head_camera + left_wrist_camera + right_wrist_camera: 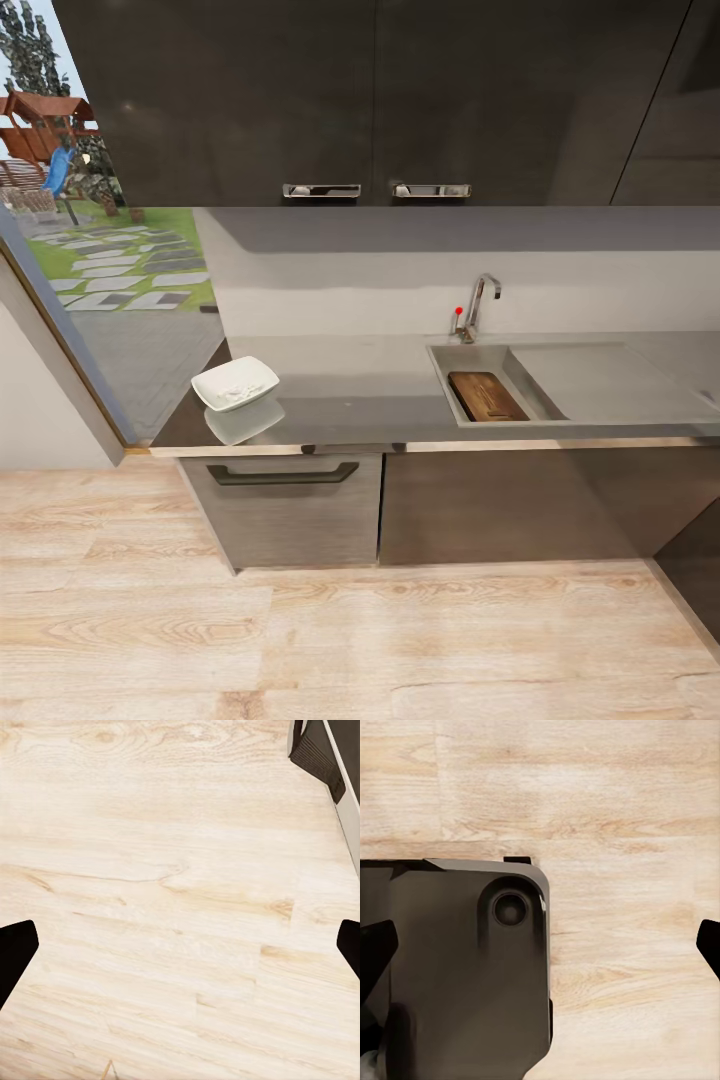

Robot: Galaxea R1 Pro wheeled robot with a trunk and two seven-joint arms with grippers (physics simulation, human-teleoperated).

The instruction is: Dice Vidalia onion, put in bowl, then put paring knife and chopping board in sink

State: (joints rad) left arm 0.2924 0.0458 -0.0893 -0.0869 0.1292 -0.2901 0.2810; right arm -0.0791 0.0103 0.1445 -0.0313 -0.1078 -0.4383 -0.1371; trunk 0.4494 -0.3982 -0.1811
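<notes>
The dark wooden chopping board (487,396) lies inside the basin of the grey sink (440,385), below the chrome tap (481,301) with its red knob. The white square bowl (236,383) stands on the glossy countertop (350,395) near its left end, with its pale mirror image just below it. Pale bits seem to lie in the bowl, too small to tell. The paring knife is out of view. My left gripper (180,945) hangs open over the wooden floor. My right gripper (540,949) is open too, empty, above my own dark base.
Grey drawers with a dark bar handle (282,474) sit under the counter. Dark wall cabinets (370,100) hang above it. A tall window (100,260) is at the left. The drainboard (610,380) extends right of the basin. Pale wooden floor (350,640) separates me from the counter.
</notes>
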